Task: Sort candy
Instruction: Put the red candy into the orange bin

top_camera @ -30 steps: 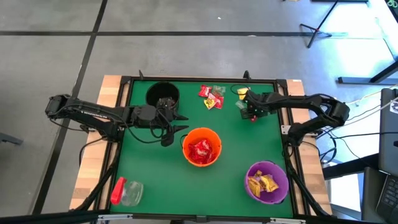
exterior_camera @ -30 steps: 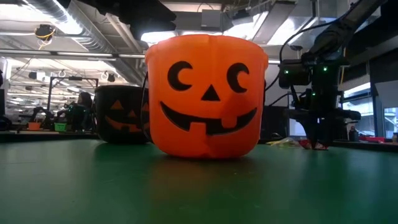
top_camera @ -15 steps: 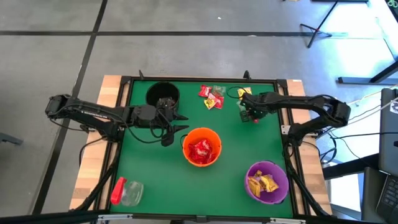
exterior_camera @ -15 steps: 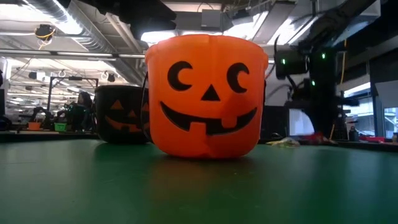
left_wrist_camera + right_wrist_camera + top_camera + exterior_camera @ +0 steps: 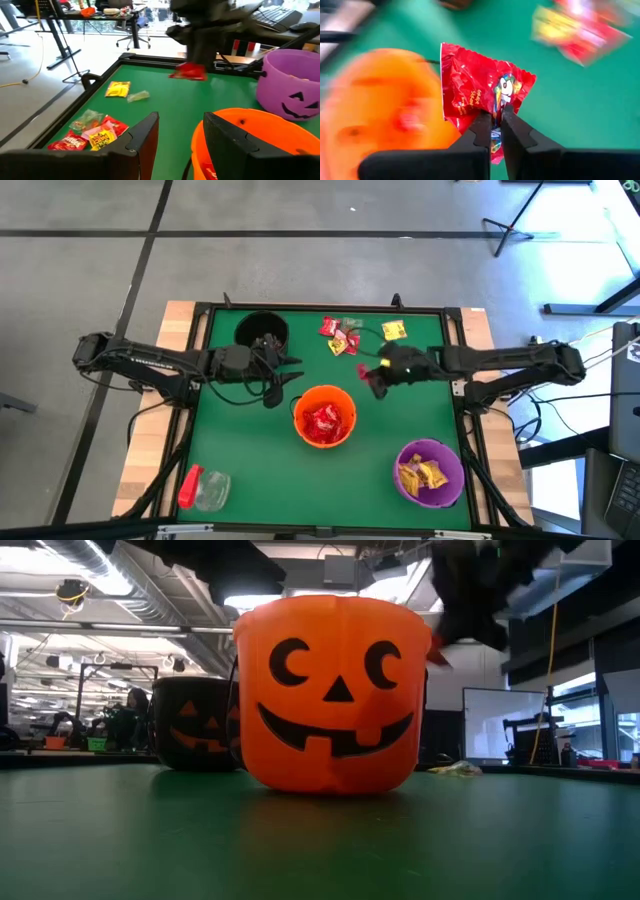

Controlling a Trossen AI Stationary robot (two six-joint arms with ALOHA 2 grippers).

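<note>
While pinched, red candy (image 5: 480, 95) sticks past R gripper (image 5: 496, 122) tips.

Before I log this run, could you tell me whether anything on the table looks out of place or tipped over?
One thing: the red-capped clear jar lies on its side near the table's front left corner, far from the buckets. Nothing looks spilled or damaged.
</note>
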